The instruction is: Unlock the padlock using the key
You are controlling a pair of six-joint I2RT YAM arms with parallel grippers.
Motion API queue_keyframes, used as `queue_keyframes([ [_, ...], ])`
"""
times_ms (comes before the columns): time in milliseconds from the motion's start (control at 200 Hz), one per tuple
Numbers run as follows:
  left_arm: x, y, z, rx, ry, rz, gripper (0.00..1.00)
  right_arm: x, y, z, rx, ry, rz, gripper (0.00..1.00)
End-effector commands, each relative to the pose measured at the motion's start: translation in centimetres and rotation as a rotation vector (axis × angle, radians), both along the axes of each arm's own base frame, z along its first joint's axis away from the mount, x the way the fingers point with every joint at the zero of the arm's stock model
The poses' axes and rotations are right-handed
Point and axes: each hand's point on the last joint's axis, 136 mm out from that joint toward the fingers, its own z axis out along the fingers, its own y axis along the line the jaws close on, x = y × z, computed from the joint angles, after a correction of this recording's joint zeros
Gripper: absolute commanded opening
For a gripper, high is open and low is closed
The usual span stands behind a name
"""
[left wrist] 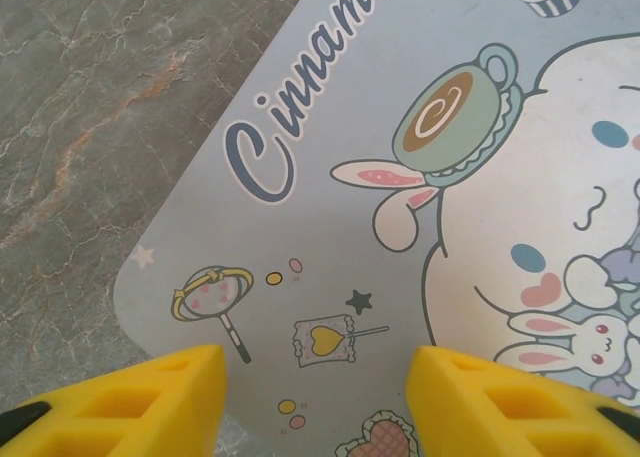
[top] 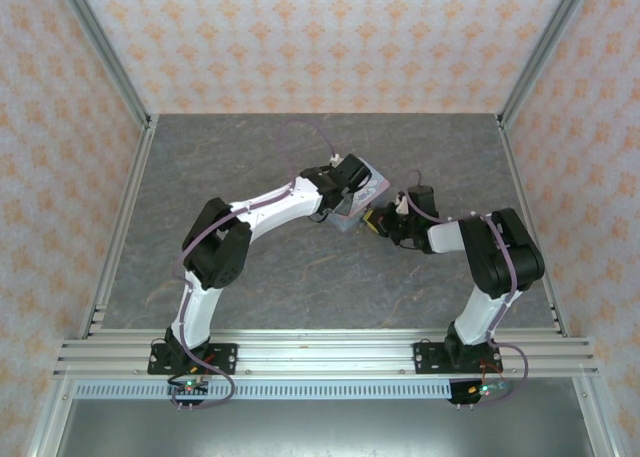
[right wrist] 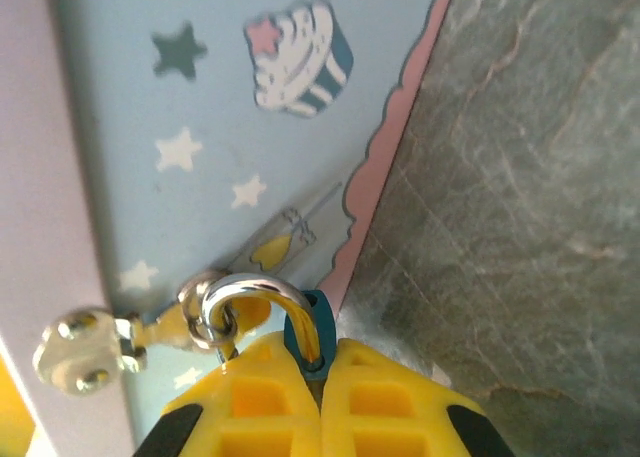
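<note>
right gripper (right wrist: 322,377) pinched shut on padlock (right wrist: 322,317), right arm nearer | shackle (right wrist: 250,283) pointed ahead through hasp ring (right wrist: 203,319) | left gripper (left wrist: 315,382) half open, empty, above cartoon tin (left wrist: 330,237)

tin (left wrist: 330,267) on table (left wrist: 90,127); padlock (right wrist: 303,329) on tin's hasp (right wrist: 90,352)

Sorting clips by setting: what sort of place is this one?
Probably a purpose-built robot test booth, not a home: wallpapered panels, aluminium frame posts, and a grey stone-look tabletop with a mounting rail.
</note>
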Motion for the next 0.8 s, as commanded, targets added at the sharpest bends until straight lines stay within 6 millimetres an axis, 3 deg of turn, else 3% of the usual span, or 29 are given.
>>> queue_keyframes([
  [0, -4.0, 3.7, -8.7, 0.211, 0.256, -0.03, 0.51, 1.2, -1.7, -0.9, -0.033, 0.052, -0.047, 0.0],
  [90, -4.2, 3.6, -9.4, 0.21, 0.277, -0.036, 0.5, 2.4, -3.2, -0.6, -0.026, 0.046, -0.095, 0.0],
  [140, -4.3, 3.4, -9.7, 0.206, 0.283, -0.04, 0.49, 2.9, -3.0, -0.3, -0.01, 0.038, -0.081, 0.0],
  [210, -4.5, 3.2, -10.2, 0.204, 0.298, -0.044, 0.48, 2.7, -2.6, -0.2, -0.017, 0.052, -0.03, 0.0],
  [465, -4.7, 3.0, -11.0, 0.209, 0.314, -0.045, 0.46, 2.1, -5.3, -0.9, -0.1, 0.097, -0.024, 0.0],
  [530, -4.8, 2.9, -10.9, 0.203, 0.314, -0.048, 0.46, 2.0, -5.2, -0.9, -0.06, 0.094, -0.031, 0.0],
  [636, -4.9, 2.6, -10.6, 0.176, 0.312, -0.054, 0.49, 1.1, -4.9, -1.0, -0.026, 0.102, -0.03, 0.0],
  [796, -4.6, 1.5, -8.4, 0.101, 0.279, -0.067, 0.57, -1.6, -5.3, -1.3, -0.038, 0.117, -0.045, 0.0],
])
